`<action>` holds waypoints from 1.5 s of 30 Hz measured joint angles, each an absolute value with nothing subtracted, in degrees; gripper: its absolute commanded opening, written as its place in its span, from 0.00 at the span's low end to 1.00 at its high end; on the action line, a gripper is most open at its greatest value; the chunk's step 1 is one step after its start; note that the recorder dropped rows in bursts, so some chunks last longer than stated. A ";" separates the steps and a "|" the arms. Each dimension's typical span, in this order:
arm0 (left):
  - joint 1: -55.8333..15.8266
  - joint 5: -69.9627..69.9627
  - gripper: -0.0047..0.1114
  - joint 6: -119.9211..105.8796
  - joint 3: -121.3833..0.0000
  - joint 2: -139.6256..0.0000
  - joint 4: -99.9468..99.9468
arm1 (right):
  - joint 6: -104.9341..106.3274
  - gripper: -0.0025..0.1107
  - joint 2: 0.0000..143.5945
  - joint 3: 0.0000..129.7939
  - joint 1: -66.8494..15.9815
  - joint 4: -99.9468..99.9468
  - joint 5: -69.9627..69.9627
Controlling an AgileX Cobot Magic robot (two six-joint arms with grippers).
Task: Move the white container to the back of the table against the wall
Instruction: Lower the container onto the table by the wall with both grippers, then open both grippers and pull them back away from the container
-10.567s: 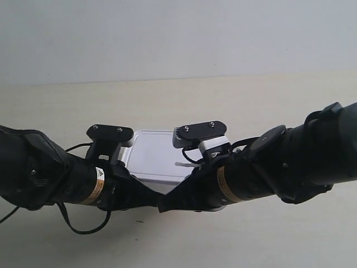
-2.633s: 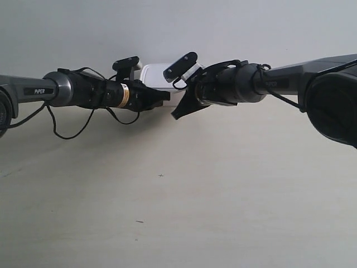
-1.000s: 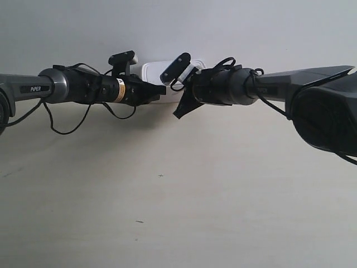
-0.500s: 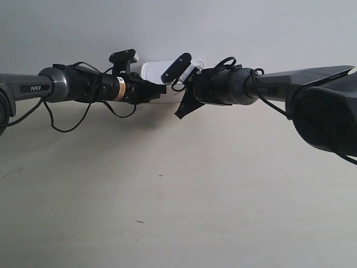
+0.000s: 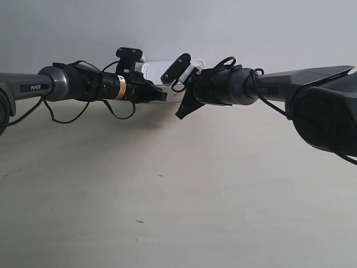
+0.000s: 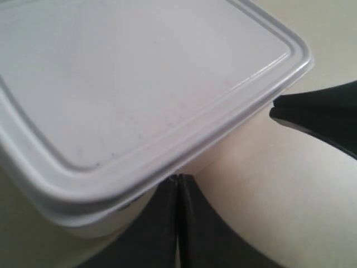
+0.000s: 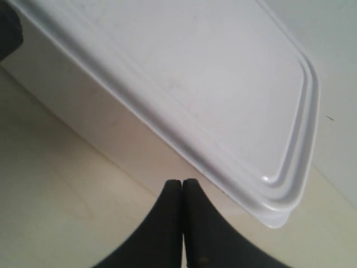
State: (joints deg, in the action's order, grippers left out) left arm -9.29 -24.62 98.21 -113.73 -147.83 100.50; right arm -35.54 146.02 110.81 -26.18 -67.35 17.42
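The white container [image 5: 155, 70] stands at the back of the table [image 5: 201, 190], close to the wall [image 5: 234, 22], with both arms half covering it. Its rimmed lid fills the left wrist view [image 6: 139, 84] and the right wrist view [image 7: 189, 72]. My left gripper [image 6: 177, 180] is shut and empty, its tip against the container's side under the lid rim. My right gripper [image 7: 182, 183] is shut and empty too, its tip at the foot of the container's side wall. In the exterior view the arm at the exterior view's left [image 5: 83, 84] and the arm at the exterior view's right [image 5: 234, 86] meet in front of the container.
The right gripper's black tip [image 6: 318, 114] shows in the left wrist view, close beside the container's corner. A black cable [image 5: 61, 114] sags from the arm at the exterior view's left. Tiny dark specks [image 5: 160, 176] mark the tabletop in front.
The container went from near the front to the back by the wall, with both arms stretched out in front of it. In the last half second the arm at the exterior view's left shifted slightly right.
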 measured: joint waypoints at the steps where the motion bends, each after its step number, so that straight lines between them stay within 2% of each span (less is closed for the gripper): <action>1: -9.29 -24.52 0.04 97.74 -113.73 -147.83 100.50 | -35.36 0.02 146.02 110.81 -26.18 -67.35 17.42; 25: -9.29 -24.41 0.04 97.92 -112.91 -147.83 100.40 | -34.70 0.02 146.02 110.81 -26.18 -66.28 18.31; 36: -9.29 -19.42 0.04 97.46 -103.97 -141.89 100.30 | -33.20 0.02 142.16 106.16 -26.18 -63.24 17.31; 45: -9.29 -16.66 0.04 96.39 -92.53 -134.68 100.30 | -34.36 0.02 134.10 93.71 -26.18 -63.03 16.22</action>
State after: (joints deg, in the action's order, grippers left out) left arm -9.29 -16.66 96.39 -92.53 -134.68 100.30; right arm -34.36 134.10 93.71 -26.18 -63.03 16.22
